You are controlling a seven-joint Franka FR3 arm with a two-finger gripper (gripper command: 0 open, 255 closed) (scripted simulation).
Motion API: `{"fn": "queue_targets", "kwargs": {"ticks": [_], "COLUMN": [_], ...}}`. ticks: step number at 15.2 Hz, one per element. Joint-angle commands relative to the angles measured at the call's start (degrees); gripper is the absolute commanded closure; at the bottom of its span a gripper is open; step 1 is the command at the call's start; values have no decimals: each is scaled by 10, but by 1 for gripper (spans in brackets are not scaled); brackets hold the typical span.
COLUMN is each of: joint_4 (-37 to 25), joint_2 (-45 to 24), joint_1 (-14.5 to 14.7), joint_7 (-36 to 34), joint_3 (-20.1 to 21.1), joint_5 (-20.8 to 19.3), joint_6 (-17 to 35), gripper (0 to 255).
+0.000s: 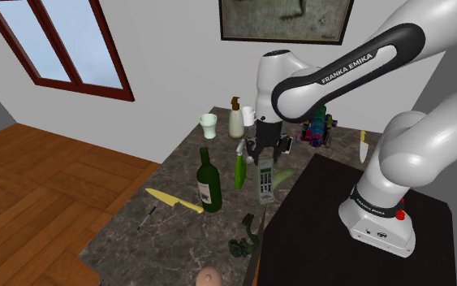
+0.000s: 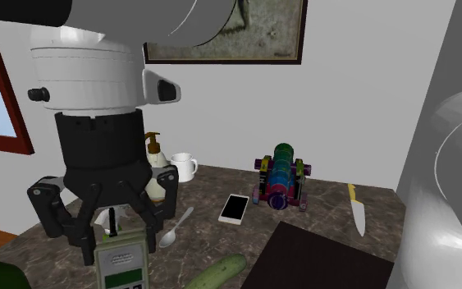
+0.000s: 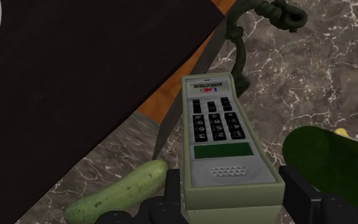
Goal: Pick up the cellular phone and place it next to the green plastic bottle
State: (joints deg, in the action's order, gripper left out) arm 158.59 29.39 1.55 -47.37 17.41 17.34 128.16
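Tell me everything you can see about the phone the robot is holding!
The cellular phone is a chunky, pale grey-green handset that looks plastic. Its face has rows of dark keys, a green screen, a dotted speaker grille and a printed label. The gripper is shut on its speaker end, black fingers against both long sides, so it hangs lengthwise below the hand, above the marbled counter, near a cucumber.
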Motion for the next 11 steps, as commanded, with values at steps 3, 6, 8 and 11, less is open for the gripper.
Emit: {"fn": "queue_targets", "kwargs": {"ticks": [3,6,8,11], "joint_4": [15,25,30,38], "joint_2": [-28,-51,-67,-93], "joint_1": [1,2,2,1], "joint_7": [2,5,6,9], "joint_3": [7,12,14,18], "joint_5": [6,10,12,15], "joint_6": [44,76,98,131], "gripper": [255,255,255,255]}}
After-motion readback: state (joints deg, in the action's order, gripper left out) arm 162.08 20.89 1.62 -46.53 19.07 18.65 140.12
